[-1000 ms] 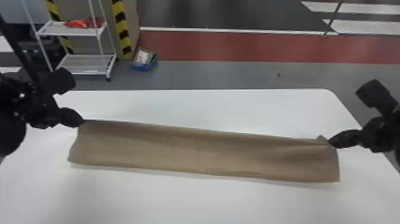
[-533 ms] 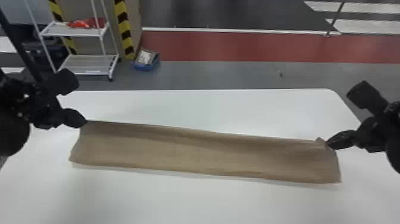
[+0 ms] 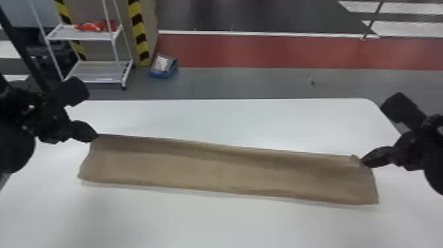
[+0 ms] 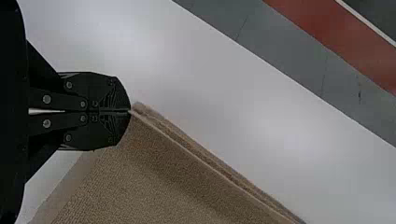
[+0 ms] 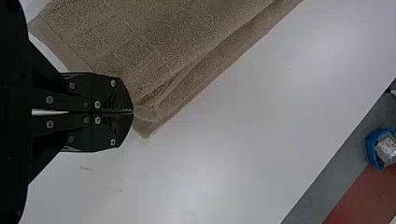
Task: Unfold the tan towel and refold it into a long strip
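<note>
Head view | full-length towel (image 3: 224, 171) | left fingers (image 3: 88, 133), right fingers (image 3: 372, 159) pinching it | wrist views: layers (image 4: 205, 159)

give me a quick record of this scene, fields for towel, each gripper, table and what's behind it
towel: tan towel, laid as a long strip running left to right, its right end nearer the robot
left gripper: left gripper shut on the far left corner
right gripper: right gripper shut at the far right corner, where a small bit of cloth sticks out
surface: white table
behind the table: white shelf rack on the left with red items on its upper shelf; blue bin on the floor beside it
</note>
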Robot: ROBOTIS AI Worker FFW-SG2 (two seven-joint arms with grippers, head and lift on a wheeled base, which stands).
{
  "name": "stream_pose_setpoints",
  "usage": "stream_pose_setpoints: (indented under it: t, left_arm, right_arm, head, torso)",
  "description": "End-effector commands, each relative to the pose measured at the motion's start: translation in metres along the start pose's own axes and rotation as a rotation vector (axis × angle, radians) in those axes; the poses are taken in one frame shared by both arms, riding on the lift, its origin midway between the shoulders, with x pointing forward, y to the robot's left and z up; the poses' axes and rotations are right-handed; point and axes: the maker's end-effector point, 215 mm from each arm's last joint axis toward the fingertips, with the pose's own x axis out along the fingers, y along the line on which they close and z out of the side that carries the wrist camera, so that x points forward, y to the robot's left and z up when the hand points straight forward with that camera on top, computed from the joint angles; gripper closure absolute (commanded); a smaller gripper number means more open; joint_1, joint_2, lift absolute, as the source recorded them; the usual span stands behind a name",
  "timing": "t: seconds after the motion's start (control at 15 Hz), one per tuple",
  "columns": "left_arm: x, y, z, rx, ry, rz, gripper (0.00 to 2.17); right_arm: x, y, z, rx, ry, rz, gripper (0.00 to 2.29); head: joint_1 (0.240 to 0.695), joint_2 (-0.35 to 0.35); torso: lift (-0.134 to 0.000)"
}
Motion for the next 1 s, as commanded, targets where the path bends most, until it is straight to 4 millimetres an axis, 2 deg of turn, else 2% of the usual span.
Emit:
stream_pose_setpoints:
  t: [0.0,0.67,0.93]
  left_arm:
    - [-0.001,0.002,-0.003,-0.001,0.004,0.002,1.43]
    - [-0.007,0.009,-0.005,0.004,0.000,0.014,1.43]
    - [-0.006,0.009,-0.003,0.006,-0.002,0.015,1.43]
  right_arm:
    - [-0.004,-0.003,0.004,-0.002,-0.017,0.001,1.17]
    - [-0.009,-0.019,0.012,-0.016,-0.040,-0.032,1.17]
    - [0.001,-0.018,0.012,-0.042,-0.017,-0.035,1.17]
  head:
    - [0.695,-0.040]
    - [0.695,-0.037]
    - [0.695,-0.037]
  torso:
    - [-0.125]
    - [-0.125]
    - [-0.125]
